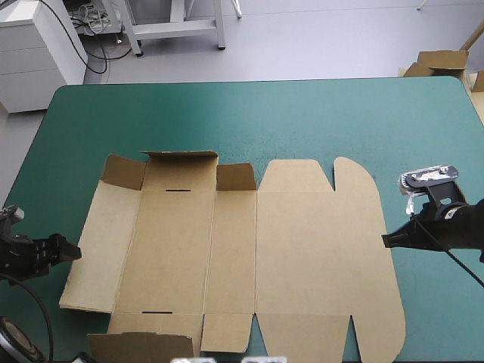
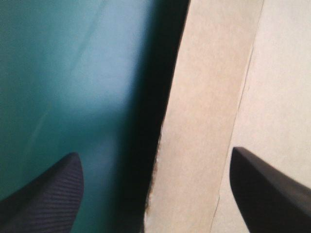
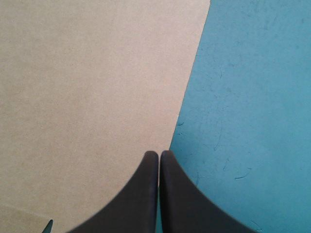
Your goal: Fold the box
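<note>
Mid teal-green covered surface (image 1: pixel 227 113), flat cut brown board box (image 1: pixel 302 257) lies unfolded, only small 12 o'clock flaps (image 1: pixel 236 176) and a lower-left flap tilted up; left jaws apart over 9 o'clock edge; right jaws together, nothing held, at 3 o'clock edge. Walls unraised, untucked: nearly all folding left.

- box (image 1: pixel 302 249): brown board, paper-like, matt and smooth-faced; its cut edge looks slightly fibrous in the left wrist view.
- teal-green cover (image 1: pixel 227 121): matt and even, marked with fine scratches and lint-like flecks.
- left gripper (image 2: pixel 153 153): black fingers (image 2: pixel 51 194) matt, with a fine ribbed weave-like grain.
- right gripper (image 3: pixel 159 153): black fingers (image 3: pixel 138 196) smooth, dull, plastic-looking.
</note>
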